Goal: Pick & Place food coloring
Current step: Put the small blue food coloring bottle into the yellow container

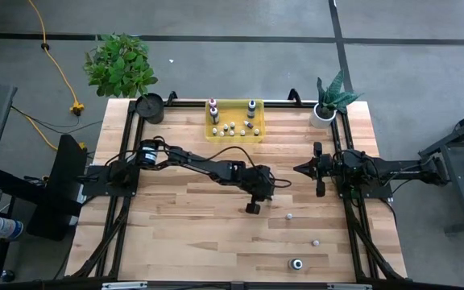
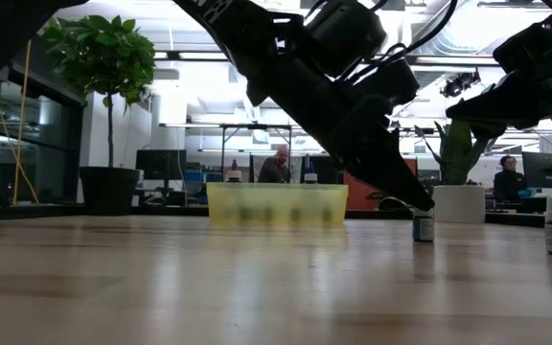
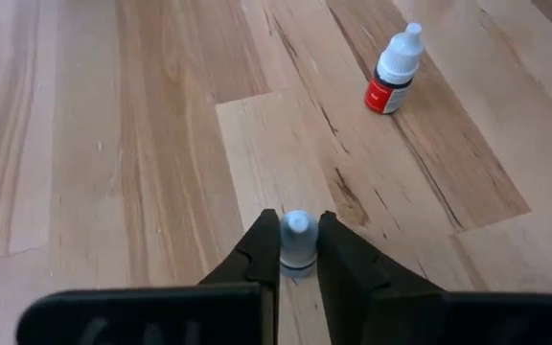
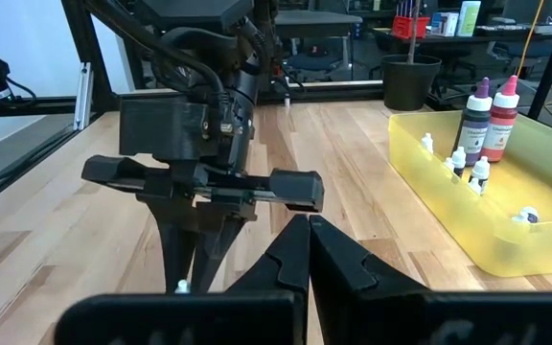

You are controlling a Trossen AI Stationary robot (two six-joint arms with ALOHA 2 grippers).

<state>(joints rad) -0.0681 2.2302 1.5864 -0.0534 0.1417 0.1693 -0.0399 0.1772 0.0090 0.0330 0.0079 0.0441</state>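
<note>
My left arm stretches across the middle of the table, wrist angled down, and my left gripper (image 3: 298, 257) has its two dark fingers closed on a small pale white-capped bottle (image 3: 297, 242). My right arm waits, folded at the table's right edge, its right gripper (image 4: 307, 228) pressed closed.

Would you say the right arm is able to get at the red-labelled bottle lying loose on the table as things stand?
Probably yes: the right gripper waits idle, and bare table surrounds the red-labelled bottle. The left gripper is shut on another small bottle nearby.

Gripped bottle (image 3: 297, 247) body hidden between fingers (image 3: 253, 259).
</note>
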